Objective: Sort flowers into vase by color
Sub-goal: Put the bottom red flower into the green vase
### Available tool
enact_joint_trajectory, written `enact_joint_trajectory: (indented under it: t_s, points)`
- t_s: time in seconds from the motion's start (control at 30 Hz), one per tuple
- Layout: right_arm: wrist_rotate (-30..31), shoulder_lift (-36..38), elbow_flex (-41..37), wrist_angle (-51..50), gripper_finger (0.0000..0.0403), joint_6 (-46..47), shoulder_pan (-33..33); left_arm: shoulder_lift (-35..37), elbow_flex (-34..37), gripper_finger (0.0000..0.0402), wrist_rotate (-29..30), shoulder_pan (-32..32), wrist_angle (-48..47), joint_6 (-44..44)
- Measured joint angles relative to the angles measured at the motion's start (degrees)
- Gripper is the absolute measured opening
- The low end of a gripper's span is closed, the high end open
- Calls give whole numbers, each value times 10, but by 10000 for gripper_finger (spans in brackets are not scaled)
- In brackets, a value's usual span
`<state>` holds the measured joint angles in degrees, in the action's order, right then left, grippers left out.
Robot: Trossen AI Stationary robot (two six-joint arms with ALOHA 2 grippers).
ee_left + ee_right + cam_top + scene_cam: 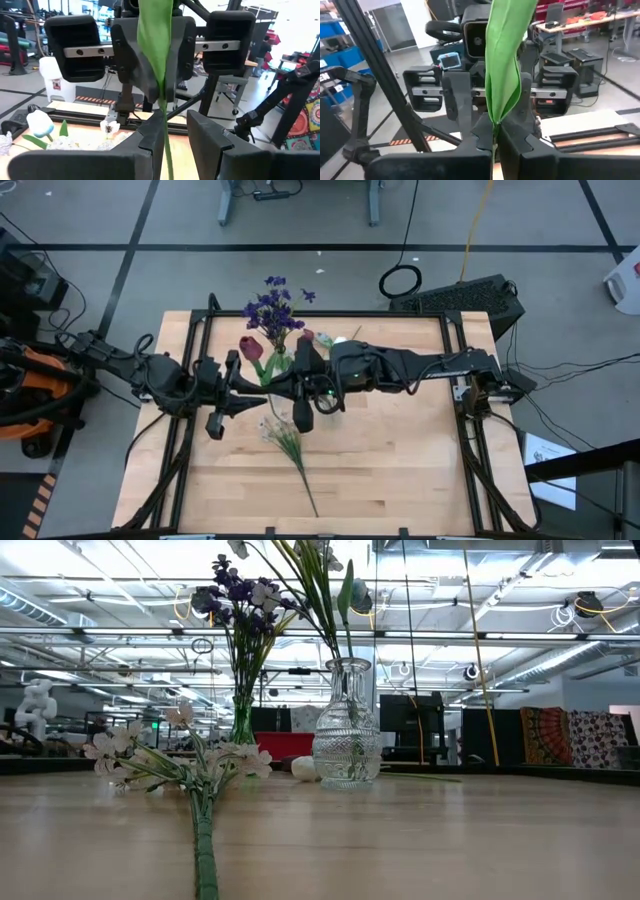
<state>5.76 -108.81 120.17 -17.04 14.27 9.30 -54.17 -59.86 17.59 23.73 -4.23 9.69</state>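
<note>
My right gripper (293, 376) and left gripper (268, 383) meet face to face above the table's middle. Between them runs a green flower stem (165, 142) with a broad leaf (502, 60). A dark red tulip bud (250, 347) shows just beside them. My right gripper (495, 137) is shut on that stem. My left gripper (172, 145) is open, one finger on either side of the stem. Purple flowers (240, 590) stand in a green vase (242, 722). A clear glass vase (347, 730) holds green stems. A pale spray (185, 768) lies flat on the table. My right gripper pinches the green stem (495, 124) between its two fingers, just below the base of the leaf. It comes level from the table's right, with the fingers across the stem. The leaf stands up above the fingers, and the stem is lifted clear of the table.
A white bud (303, 768) lies on the table beside the glass vase. A second red bud (307, 337) and a white bud (337, 340) show near the right arm. The pale spray's stem (305, 480) reaches toward the near edge. Bare wood (420, 470) lies to the near right.
</note>
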Motion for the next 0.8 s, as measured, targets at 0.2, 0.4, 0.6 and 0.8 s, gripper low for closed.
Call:
enact_joint_trajectory:
  t_s: [0.2,0.4,0.6,0.8]
  points:
    - [1,0,0,-3,0,-4,0,0,0,89,-6,-2,1,0]
    - [3,0,0,-5,0,-5,-1,-16,0,89,-4,-14,10,3]
    - [3,0,0,-9,0,-6,-3,-32,0,89,-2,-25,26,3]
    - [2,0,0,-16,0,-6,-3,-32,0,76,-1,-27,26,3]
